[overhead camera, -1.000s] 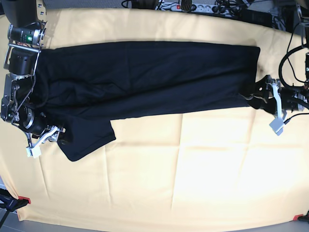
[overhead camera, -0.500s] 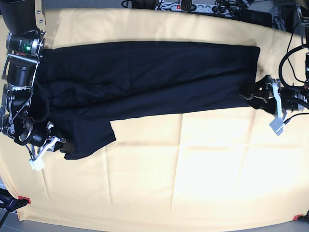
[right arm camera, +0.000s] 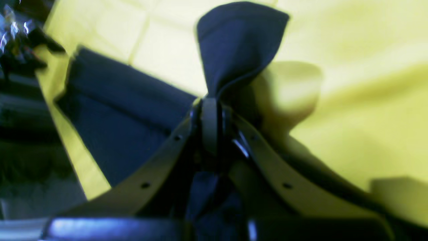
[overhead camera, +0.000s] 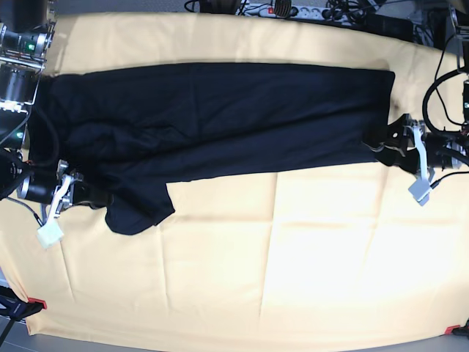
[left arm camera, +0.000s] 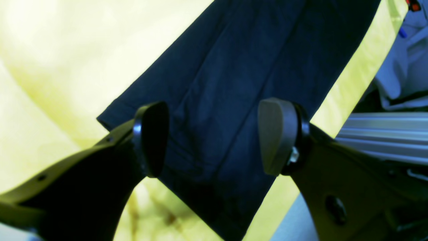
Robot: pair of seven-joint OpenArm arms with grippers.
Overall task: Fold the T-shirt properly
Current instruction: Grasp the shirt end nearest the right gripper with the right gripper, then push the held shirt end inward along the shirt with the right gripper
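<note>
The black T-shirt [overhead camera: 220,117] lies spread lengthwise across the far half of the yellow cloth, one sleeve hanging toward the near left. My right gripper [overhead camera: 79,196] sits at the base view's left, shut on the sleeve's edge. In the right wrist view the pads [right arm camera: 210,124] pinch a fold of the T-shirt [right arm camera: 237,43] that stands up in front of them. My left gripper [overhead camera: 385,141] is at the shirt's right end, open. In the left wrist view its gripper [left arm camera: 214,137] straddles the T-shirt [left arm camera: 250,60] hem, fingers wide apart, with the fabric lying flat beneath them.
A yellow cloth [overhead camera: 293,257] covers the table, with red clips at its near corners [overhead camera: 37,303]. A power strip and cables [overhead camera: 293,9] run along the far edge. More cables hang by the left arm [overhead camera: 440,81].
My right gripper has shut on the sleeve edge and lifted it, so the sleeve tip has shifted. The left arm has not moved.
</note>
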